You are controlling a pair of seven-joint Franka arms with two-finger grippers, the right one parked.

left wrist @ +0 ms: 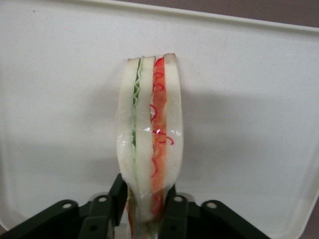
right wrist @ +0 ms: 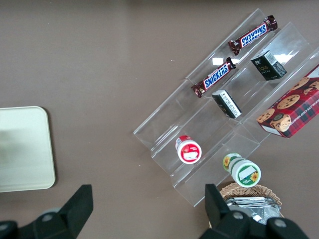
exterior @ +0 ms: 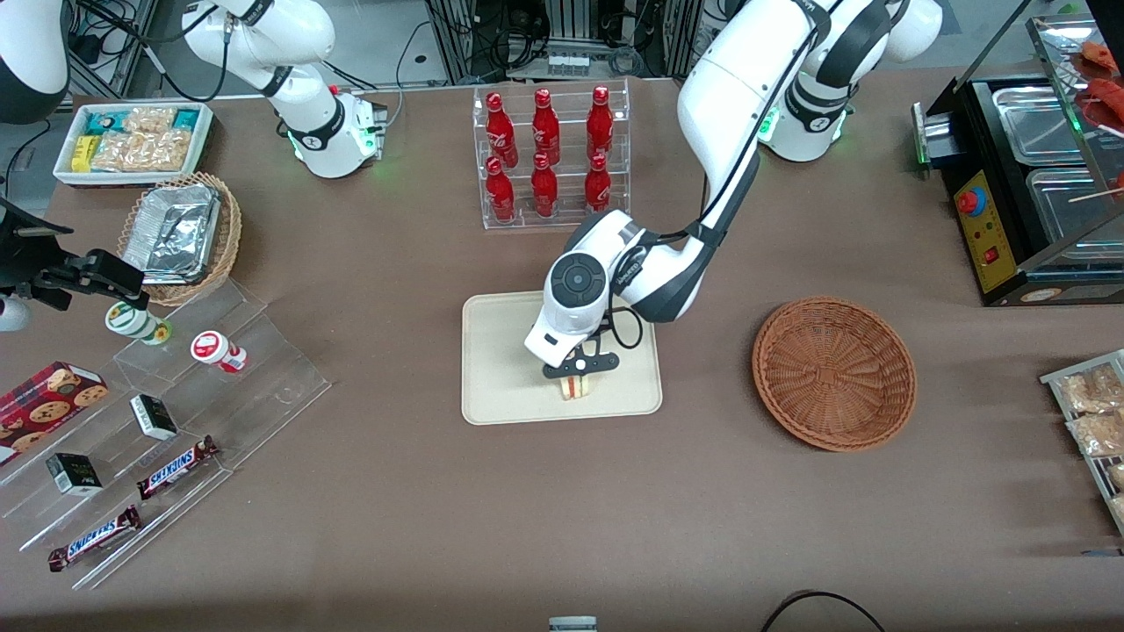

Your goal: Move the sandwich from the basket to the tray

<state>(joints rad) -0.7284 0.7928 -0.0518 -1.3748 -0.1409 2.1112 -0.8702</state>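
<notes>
**Brown table and what is sitting on it**

The brown table (exterior: 562, 527) is carrying the cream tray (exterior: 500, 369) directly below the gripper (exterior: 580, 376). The reddish-brown basket (exterior: 834, 373) is lying well apart from the gripper, toward the working arm's end. The bottle rack (exterior: 551, 158) is standing farther from the front camera than the gripper. The clear stepped shelf (exterior: 176, 421) is sitting toward the parked arm's end.

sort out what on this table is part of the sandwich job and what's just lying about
Part of the job:
- sandwich, shut in the gripper over the tray
- tray
- basket, with nothing in it

Just lying about:
- red bottles in a clear rack
- chocolate bars
- cookie box
- foil containers
</notes>
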